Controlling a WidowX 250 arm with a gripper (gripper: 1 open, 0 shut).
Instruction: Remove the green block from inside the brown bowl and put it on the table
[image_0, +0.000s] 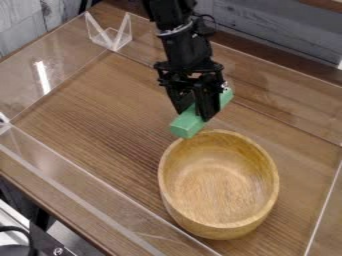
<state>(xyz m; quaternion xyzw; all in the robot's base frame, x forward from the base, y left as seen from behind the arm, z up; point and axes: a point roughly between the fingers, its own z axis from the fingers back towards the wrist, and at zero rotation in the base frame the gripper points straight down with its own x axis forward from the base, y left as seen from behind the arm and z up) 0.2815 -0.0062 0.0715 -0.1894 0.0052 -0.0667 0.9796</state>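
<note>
My gripper (197, 106) hangs just above the far-left rim of the brown bowl (221, 182), shut on the green block (189, 122). The block is held tilted, its lower end sticking out below the black fingers (183, 100), a little above the table (94, 130) beside the bowl's rim. The light-brown wooden bowl sits at the front right and has nothing inside it.
Low clear acrylic walls (80, 195) border the wood-grain tabletop on the front, left and right. A small clear triangular stand (107, 32) sits at the back left. A grey plank wall runs behind the table.
</note>
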